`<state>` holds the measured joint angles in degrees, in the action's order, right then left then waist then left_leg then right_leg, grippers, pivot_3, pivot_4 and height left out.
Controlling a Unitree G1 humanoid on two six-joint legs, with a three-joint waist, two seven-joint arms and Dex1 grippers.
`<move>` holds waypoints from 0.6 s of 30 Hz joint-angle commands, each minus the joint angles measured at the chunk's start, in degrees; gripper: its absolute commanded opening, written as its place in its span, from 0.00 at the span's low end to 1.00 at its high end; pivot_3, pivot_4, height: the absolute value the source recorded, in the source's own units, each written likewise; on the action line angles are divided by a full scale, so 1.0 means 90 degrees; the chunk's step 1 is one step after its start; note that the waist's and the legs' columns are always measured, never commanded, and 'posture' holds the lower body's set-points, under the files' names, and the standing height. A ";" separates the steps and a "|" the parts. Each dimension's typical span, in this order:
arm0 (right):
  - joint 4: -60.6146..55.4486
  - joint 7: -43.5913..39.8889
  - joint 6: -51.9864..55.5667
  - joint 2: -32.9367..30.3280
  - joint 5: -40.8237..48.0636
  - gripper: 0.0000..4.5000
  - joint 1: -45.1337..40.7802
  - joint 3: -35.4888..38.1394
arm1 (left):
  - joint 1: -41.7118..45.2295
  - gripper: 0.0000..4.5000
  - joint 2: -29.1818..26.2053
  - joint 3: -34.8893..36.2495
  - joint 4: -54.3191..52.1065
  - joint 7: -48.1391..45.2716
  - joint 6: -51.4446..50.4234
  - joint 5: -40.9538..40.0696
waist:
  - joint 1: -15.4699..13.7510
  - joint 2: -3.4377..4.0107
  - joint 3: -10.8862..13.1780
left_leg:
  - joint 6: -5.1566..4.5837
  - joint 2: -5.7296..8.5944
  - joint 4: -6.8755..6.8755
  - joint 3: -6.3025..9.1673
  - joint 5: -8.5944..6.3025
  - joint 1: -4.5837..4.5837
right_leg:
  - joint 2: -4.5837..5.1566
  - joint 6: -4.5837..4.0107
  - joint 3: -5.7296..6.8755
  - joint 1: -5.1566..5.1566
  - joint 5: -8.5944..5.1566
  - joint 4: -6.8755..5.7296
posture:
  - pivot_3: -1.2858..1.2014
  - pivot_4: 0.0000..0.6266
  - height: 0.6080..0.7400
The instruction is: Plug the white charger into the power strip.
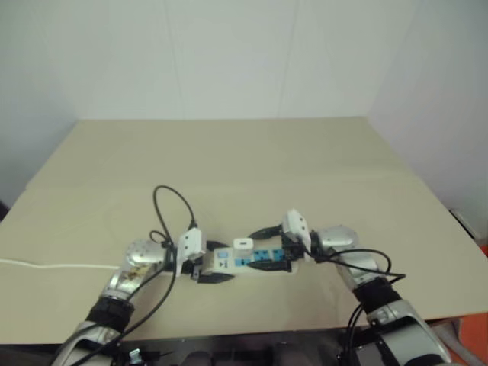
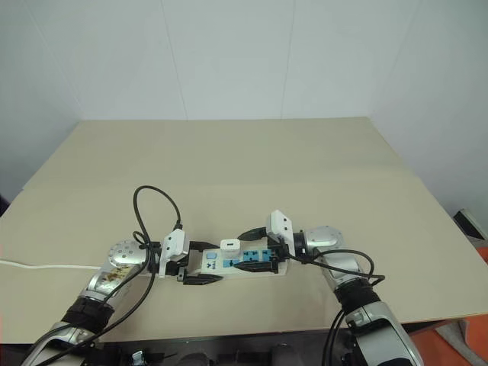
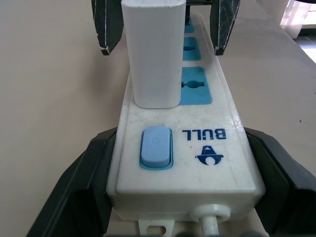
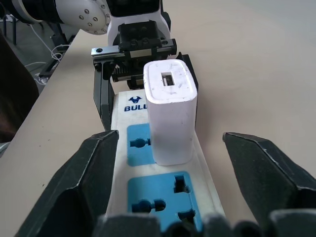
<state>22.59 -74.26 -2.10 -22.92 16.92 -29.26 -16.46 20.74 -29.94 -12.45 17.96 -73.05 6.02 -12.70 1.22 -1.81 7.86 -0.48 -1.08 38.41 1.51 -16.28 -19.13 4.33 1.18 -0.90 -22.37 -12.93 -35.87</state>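
The power strip (image 1: 226,261) lies flat near the table's front edge, between my two grippers. The white charger (image 1: 243,244) stands upright in the strip's socket nearest the blue switch (image 3: 156,147). My left gripper (image 1: 221,261) straddles the switch end of the strip, open, one finger close along each side. My right gripper (image 1: 263,250) reaches in from the other end. It is open, with its fingers (image 3: 222,24) spread wide on either side of the charger and strip and clear of the charger. Two blue sockets (image 4: 158,197) lie free between the charger and my right gripper.
The strip's thin white cord (image 1: 46,266) runs off the tan table (image 1: 229,152) at the left edge. A black arm cable (image 1: 171,198) loops up behind my left gripper. White walls stand close behind and to the right.
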 commanded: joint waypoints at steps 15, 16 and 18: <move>-0.1300 -0.0282 0.0827 -0.1534 0.0602 0.93 0.0713 0.1346 | -0.0917 0.99 -0.1362 0.1266 -0.2905 -0.0309 -0.2214 -0.1783 | -0.0108 0.0037 0.0089 | 0.0002 0.0019 0.0003 -0.0004 0.0001 -0.0088 | 0.0026 0.0010 -0.0002 -0.0086 -0.0003 0.0006 | 0.52 0.24 1.00; -0.1456 -0.0309 0.0891 -0.1729 0.0698 0.93 0.0814 0.1520 | -0.0998 0.99 -0.1430 0.1399 -0.3023 -0.0257 -0.2308 -0.1880 | -0.0101 0.0043 0.0104 | 0.0002 0.0018 0.0007 -0.0004 0.0001 -0.0119 | 0.0023 0.0007 -0.0002 -0.0116 0.0000 0.0000 | 0.52 0.24 1.00; -0.1729 -0.0309 0.1076 -0.2043 0.0927 0.93 0.0988 0.1856 | -0.1141 0.99 -0.1556 0.1645 -0.3187 -0.0178 -0.2461 -0.2027 | -0.0084 0.0053 0.0130 | 0.0002 0.0017 0.0012 -0.0006 0.0001 -0.0161 | 0.0022 0.0006 -0.0007 -0.0168 0.0001 -0.0015 | 0.52 0.24 1.00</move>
<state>11.10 -76.58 6.24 -39.85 22.23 -20.48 -3.68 10.85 -43.03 -0.44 -7.94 -75.25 -15.19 -28.83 0.47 -1.33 9.03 -0.47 -0.93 38.55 1.45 -16.27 -20.82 4.51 1.22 -0.98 -24.16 -12.92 -36.08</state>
